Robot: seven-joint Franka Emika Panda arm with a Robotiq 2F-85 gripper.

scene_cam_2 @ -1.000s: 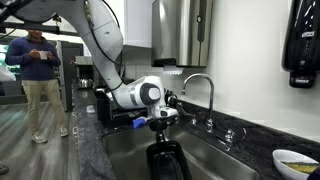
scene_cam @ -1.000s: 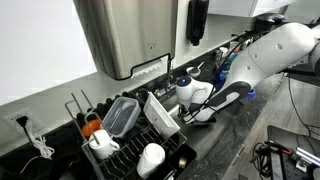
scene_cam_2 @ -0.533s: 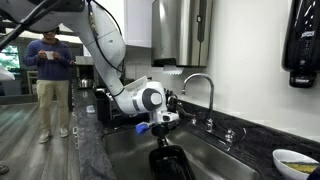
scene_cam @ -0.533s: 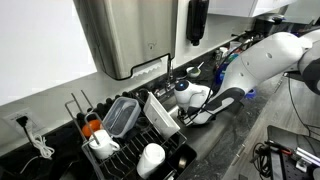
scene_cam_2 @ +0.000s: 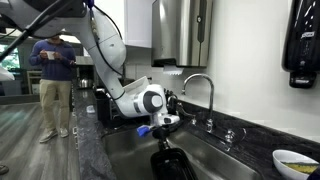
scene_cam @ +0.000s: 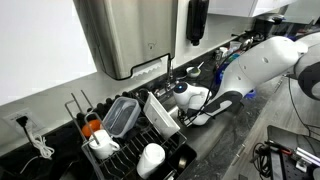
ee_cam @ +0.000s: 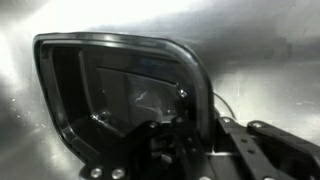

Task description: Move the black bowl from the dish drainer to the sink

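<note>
White arm (scene_cam_2: 105, 50) is reaching a touch lower over the sink (scene_cam_2: 228, 158) than a second ago, and the bowl (scene_cam_2: 168, 165) under it is hanging slightly deeper in the basin and closer to the camera. In the background the person (scene_cam_2: 55, 85) in a dark top is standing further along the floor than before, and in an exterior view the wrist is sitting a shade nearer the drainer (scene_cam: 125, 158). The gripper (scene_cam_2: 164, 138) is pinching the bowl's rim between partly closed fingers; in the wrist view the gripper (ee_cam: 170, 135) is coming in from the bottom and the bowl (ee_cam: 110, 90) is showing its hollow side, with brushed steel of the sink (ee_cam: 260, 40) filling the space behind it. Whether the bowl is touching the sink floor cannot be told. The bowl is well clear of the drainer, which is holding a grey tub (scene_cam: 120, 115), a white plate (scene_cam: 160, 116) on edge, a mug (scene_cam: 150, 158) and something orange (scene_cam: 92, 126). The faucet (scene_cam_2: 200, 85) is arching just behind the gripper, near the wrist. A steel towel dispenser (scene_cam_2: 180, 30) and a black soap dispenser (scene_cam_2: 302, 40) are hanging on the wall; any label on them is too small to read. A dish (scene_cam_2: 295, 160) is sitting on the counter beyond the sink.
</note>
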